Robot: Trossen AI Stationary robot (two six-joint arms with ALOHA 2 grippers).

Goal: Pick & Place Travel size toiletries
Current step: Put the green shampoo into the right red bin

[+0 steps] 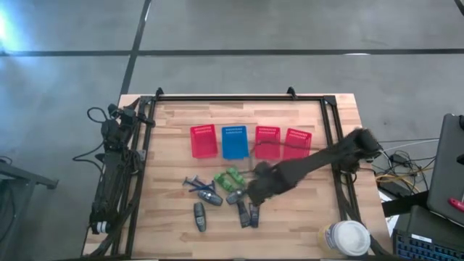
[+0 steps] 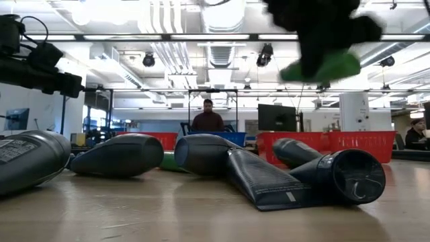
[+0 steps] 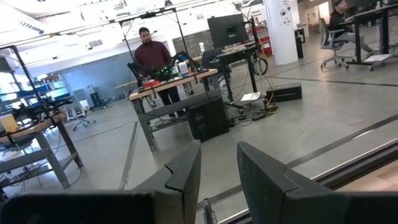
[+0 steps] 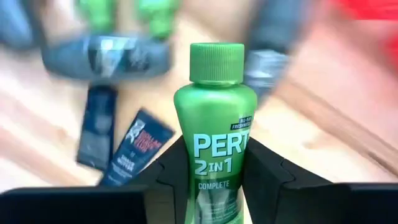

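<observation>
Green bottle (image 4: 211, 130) base cut off; tubes (image 4: 106, 55) behind blurred.

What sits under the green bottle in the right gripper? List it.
The green bottle, clamped in the right gripper, hangs over bare wooden table with two dark flat packets beside. Directly beneath is covered.

A wooden table (image 1: 174, 119) carries four slotted baskets (image 1: 204, 141) — three red, one blue — beyond the right gripper (image 1: 255, 190); grey tubes (image 1: 200, 216), green tubes (image 1: 233, 175) and dark packets (image 1: 254, 214) lie scattered just beside it.
</observation>
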